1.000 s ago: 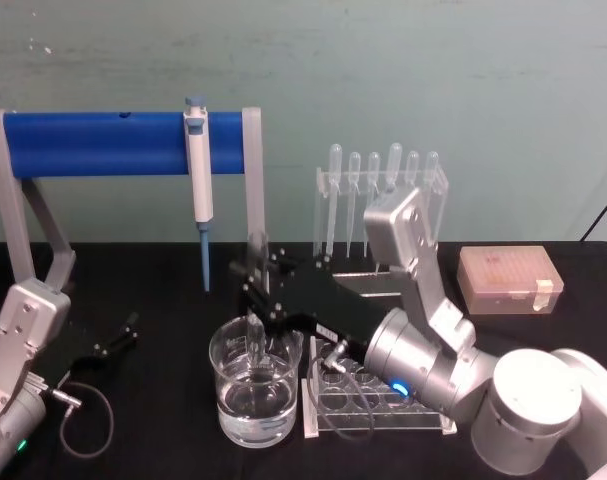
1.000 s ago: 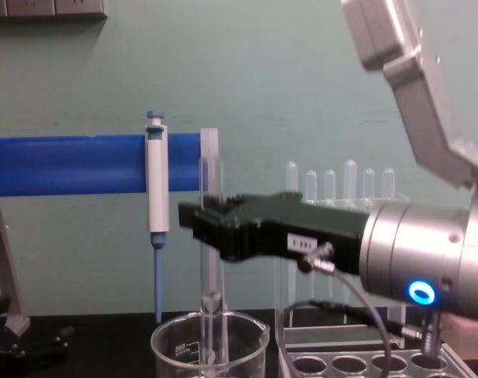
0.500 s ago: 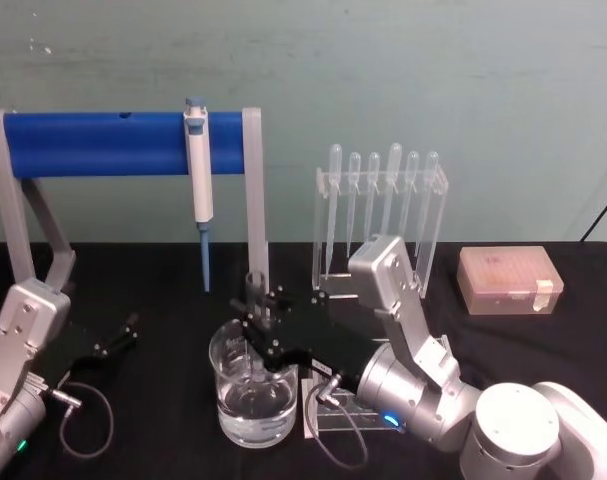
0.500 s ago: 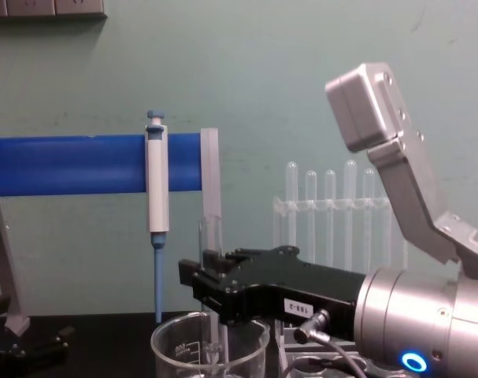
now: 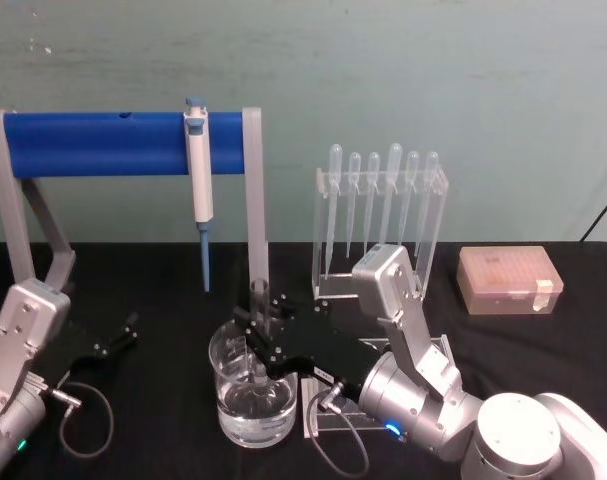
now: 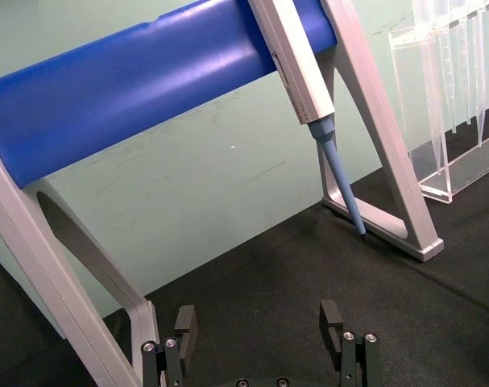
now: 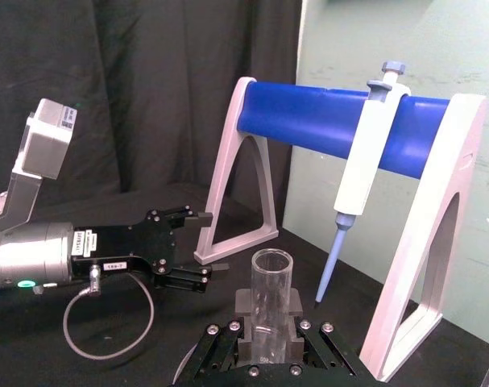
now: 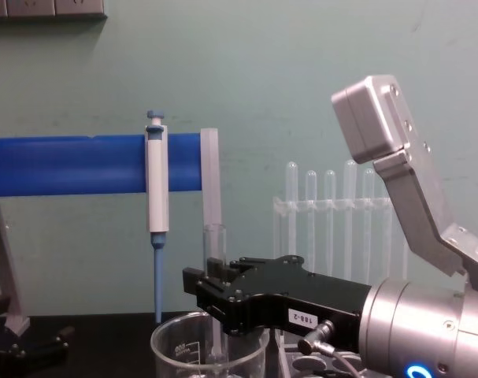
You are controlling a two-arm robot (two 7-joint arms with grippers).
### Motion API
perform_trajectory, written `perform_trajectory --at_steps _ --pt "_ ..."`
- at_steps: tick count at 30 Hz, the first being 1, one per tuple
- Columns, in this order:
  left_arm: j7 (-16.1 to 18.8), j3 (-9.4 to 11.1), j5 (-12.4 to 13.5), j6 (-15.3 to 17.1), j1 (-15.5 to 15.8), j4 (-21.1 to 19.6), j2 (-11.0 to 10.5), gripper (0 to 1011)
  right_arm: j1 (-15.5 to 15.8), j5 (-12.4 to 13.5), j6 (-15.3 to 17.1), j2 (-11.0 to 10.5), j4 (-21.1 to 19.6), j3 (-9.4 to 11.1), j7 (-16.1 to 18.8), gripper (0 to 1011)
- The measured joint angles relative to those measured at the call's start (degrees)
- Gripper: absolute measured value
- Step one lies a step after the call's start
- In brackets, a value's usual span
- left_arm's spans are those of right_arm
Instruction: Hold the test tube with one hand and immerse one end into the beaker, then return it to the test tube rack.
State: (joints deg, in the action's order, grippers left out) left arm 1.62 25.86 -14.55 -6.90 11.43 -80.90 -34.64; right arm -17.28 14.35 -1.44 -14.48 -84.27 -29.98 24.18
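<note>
My right gripper (image 5: 259, 338) has its jaws clamped on the upright test tube (image 8: 215, 246), whose lower end is inside the beaker (image 5: 233, 415). Best to lower straight down, clear of the glass wall. My left gripper (image 6: 256, 321) rests on the bench (image 5: 163, 290), jaws apart.

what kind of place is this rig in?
Likely a lab bench: pipettor on a blue stand, plastic pipettes in a clear rack, right hand holding a test tube in a beaker; left hand idle at table's left.
</note>
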Motion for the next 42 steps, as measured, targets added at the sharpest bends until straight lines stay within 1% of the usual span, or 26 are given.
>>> perform_trajectory --at_steps 42 --pt "0.0 0.0 0.0 0.0 0.0 0.0 0.0 1000 -0.3 0.1 0.0 -0.1 0.1 -0.3 0.0 233"
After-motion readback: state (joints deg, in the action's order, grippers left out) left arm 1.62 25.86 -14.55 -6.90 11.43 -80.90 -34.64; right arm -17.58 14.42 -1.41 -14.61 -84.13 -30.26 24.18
